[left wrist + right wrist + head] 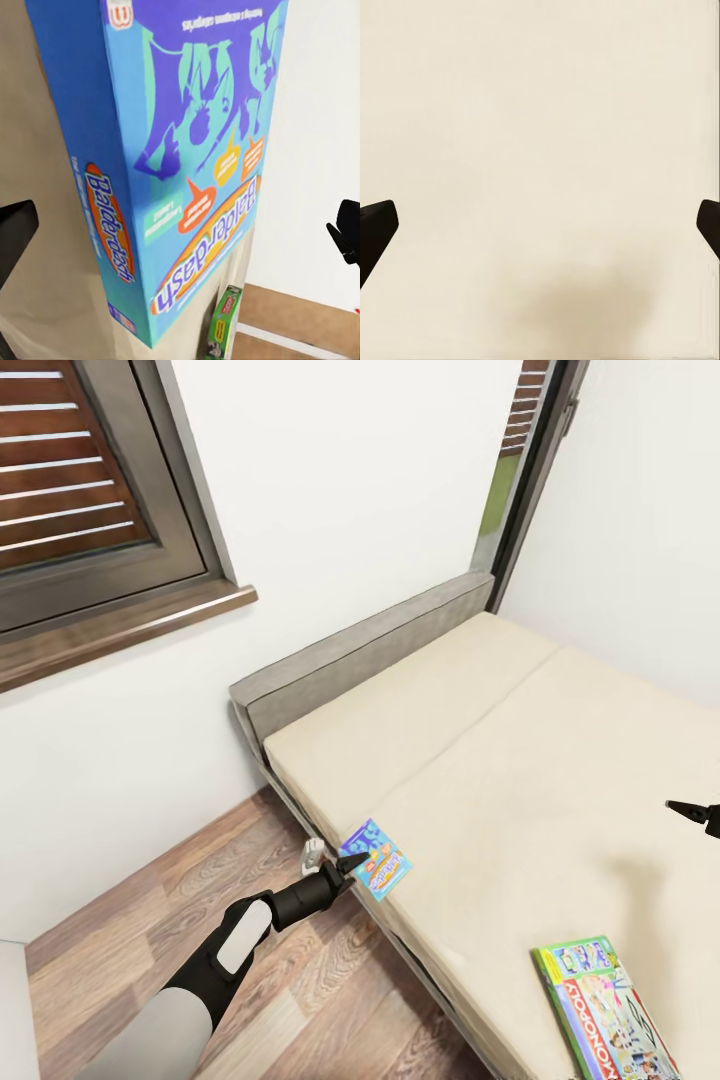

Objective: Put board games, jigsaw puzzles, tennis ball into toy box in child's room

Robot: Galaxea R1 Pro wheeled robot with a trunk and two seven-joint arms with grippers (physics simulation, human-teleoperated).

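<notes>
A blue Balderdash board game lies at the near edge of the beige bed, one corner poking over the side. My left gripper is right at that corner, open. In the left wrist view the blue box looms large between the two spread fingertips, which do not touch it. A green Monopoly box lies flat on the mattress at the lower right, also seen as the green box. My right gripper hovers open over bare mattress, holding nothing.
A grey headboard runs along the white wall. Wood floor lies beside the bed. A louvred window with a brown sill is at upper left.
</notes>
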